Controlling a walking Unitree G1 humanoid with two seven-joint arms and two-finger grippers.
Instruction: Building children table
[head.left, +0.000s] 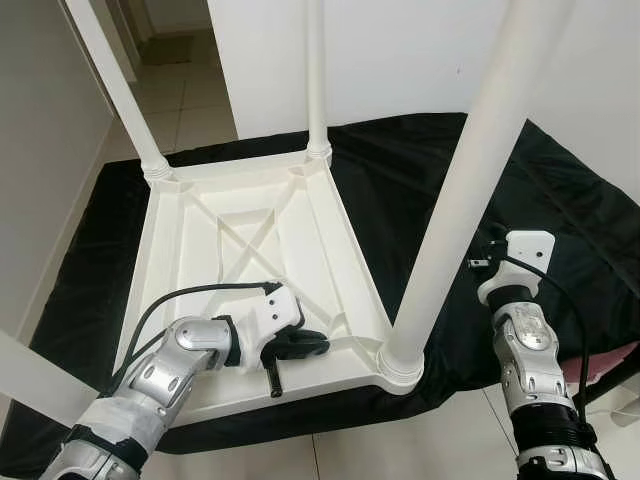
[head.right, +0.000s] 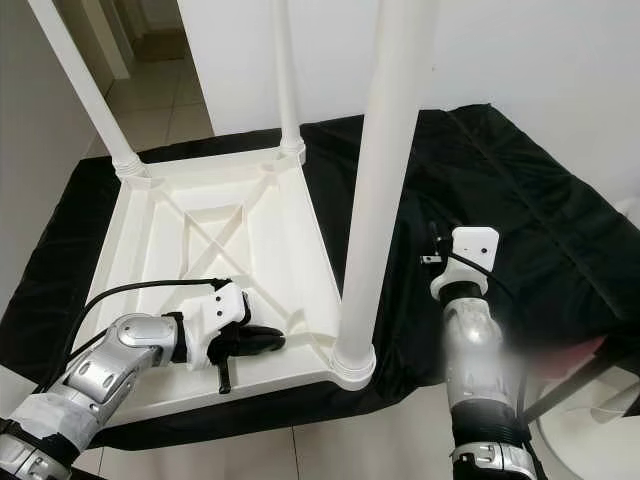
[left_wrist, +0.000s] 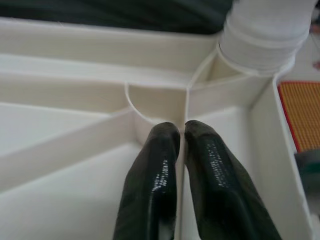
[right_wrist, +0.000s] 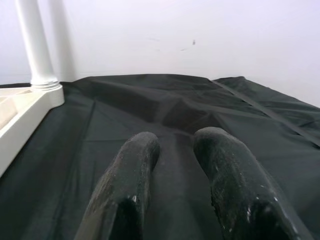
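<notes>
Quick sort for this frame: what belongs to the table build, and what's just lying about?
Job:
- white plastic table top, upside down on the cloth
- white round table legs standing in its corner sockets
- left gripper, fingers shut, resting inside the table's underside near the closest leg
- right gripper, open over the cloth

Lying about:
- black cloth under the table
- tiled floor
- white wall

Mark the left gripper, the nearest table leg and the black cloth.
left gripper (head.left: 322, 344): left eye view, at its fingertips.
nearest table leg (head.left: 455, 215): left eye view, mid-shaft.
black cloth (right_wrist: 200, 107): right wrist view, folded part ahead of the fingers.
</notes>
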